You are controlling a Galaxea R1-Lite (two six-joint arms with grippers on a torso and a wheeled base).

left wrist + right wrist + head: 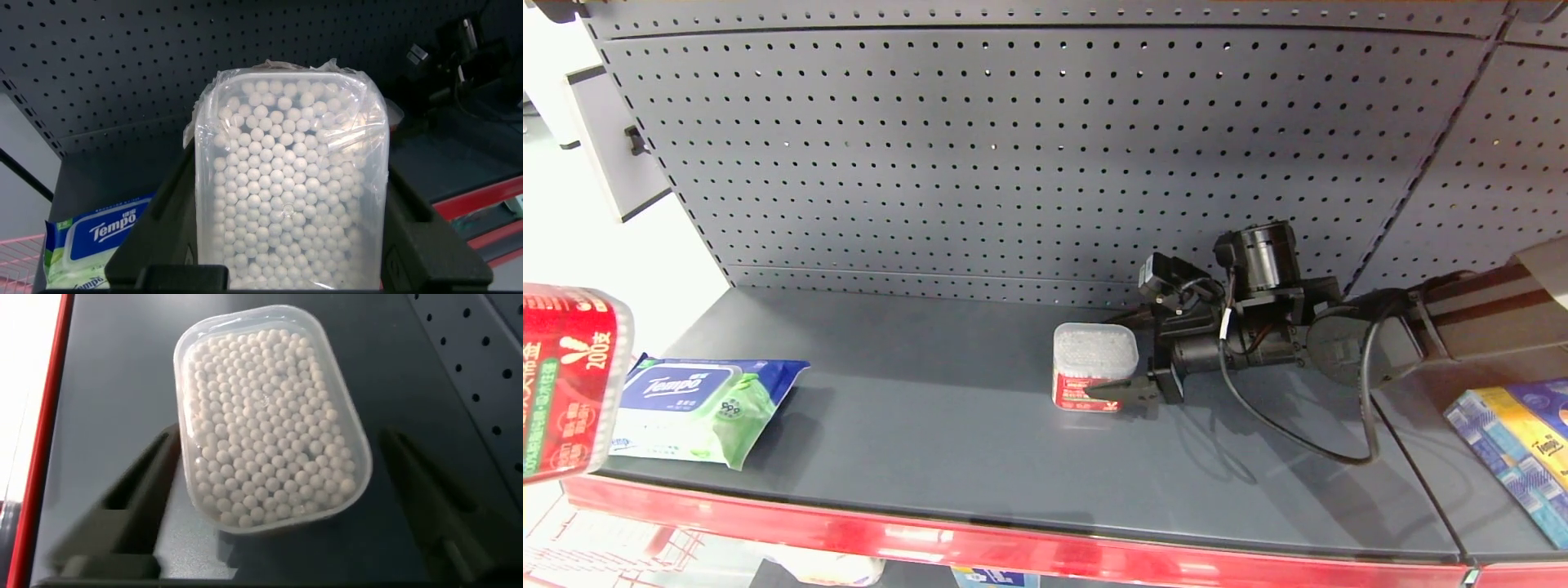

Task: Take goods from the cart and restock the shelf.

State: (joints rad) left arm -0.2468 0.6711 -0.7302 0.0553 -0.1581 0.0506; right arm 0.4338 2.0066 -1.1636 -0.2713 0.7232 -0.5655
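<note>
Left gripper: we see the left gripper [290,233] clamped on the held swab box [290,163], with one dark finger [167,216] against each long side of it.
Held swab box: it is a clear, film-wrapped tub packed with white swab tips. In the head view it [568,380] hangs off the shelf's left end, in front of the red front lip, with its red label facing us.
Right gripper: the right gripper [1135,359] lies low over the shelf, its jaws spread wide. In its wrist view a finger [122,506] sits on each side of the tub, with bare shelf showing between each finger and the tub.
Swab box on the shelf: the swab box on the shelf [1094,367] stands upright on the deck right of the middle, lid up and a red band round its base. It [270,416] sits between the parted fingers, and we see neither one touching it.
Shelf: the shelf [915,441] has a grey deck, a red front lip [931,535] and a perforated back panel [1013,163].
Wipes pack: a blue and green wipes pack [698,408] lies flat near the deck's left front corner, well apart from the standing tub.
Blue packs: blue packs [1519,449] lie on the next bay at the right.
</note>
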